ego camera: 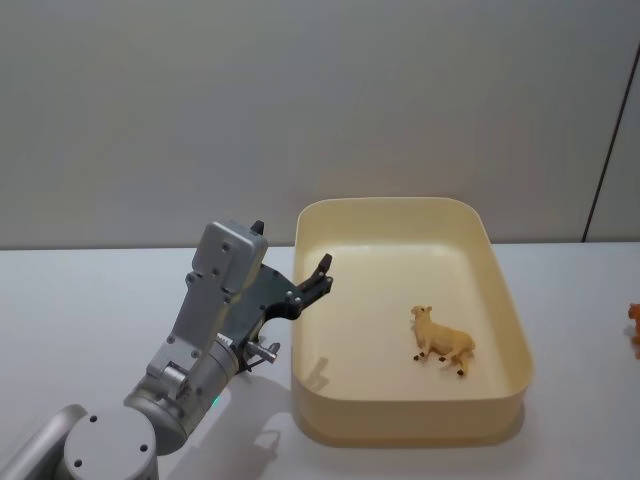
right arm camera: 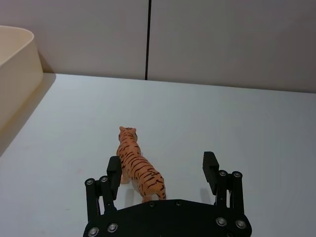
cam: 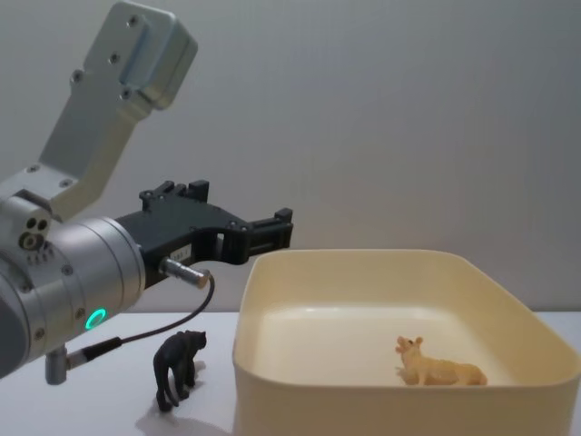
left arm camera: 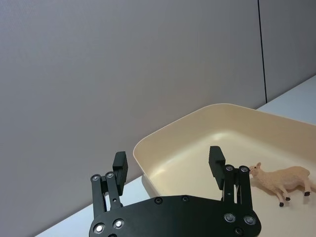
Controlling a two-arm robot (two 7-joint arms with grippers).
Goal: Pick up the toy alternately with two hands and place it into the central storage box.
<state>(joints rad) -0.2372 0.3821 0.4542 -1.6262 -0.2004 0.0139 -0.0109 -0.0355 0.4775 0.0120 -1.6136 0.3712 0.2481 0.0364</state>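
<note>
While the left gripper point(ego camera: 318, 276) point(left arm camera: 168, 165) point(cam: 280, 229) hangs above the left rim of the central storage box point(ego camera: 400, 204) point(left arm camera: 163, 136) point(cam: 363, 400), its fingers point(left arm camera: 120, 165) stand apart and hold nothing. Its silver arm, with a green ring light, reaches in from the robot's left over the pale tabletop point(ego camera: 100, 300).

Inside the cream-yellow box, a tan toy animal point(ego camera: 442, 343) point(left arm camera: 284, 180) point(cam: 440, 369) lies on the floor toward the right wall. It is well apart from the left gripper.

Left of the box, the chest view shows a black toy animal point(cam: 177, 363) standing on the tabletop below the arm and just beside the box wall.

Well to the right of the box, the right gripper point(right arm camera: 162, 162) sits low over the tabletop with its fingers point(right arm camera: 210, 165) spread wide. A striped toy tiger point(right arm camera: 138, 168) point(ego camera: 634, 322) stands upright between them, close against one finger and clear of the other. Whether it touches the near finger cannot be told.
</note>
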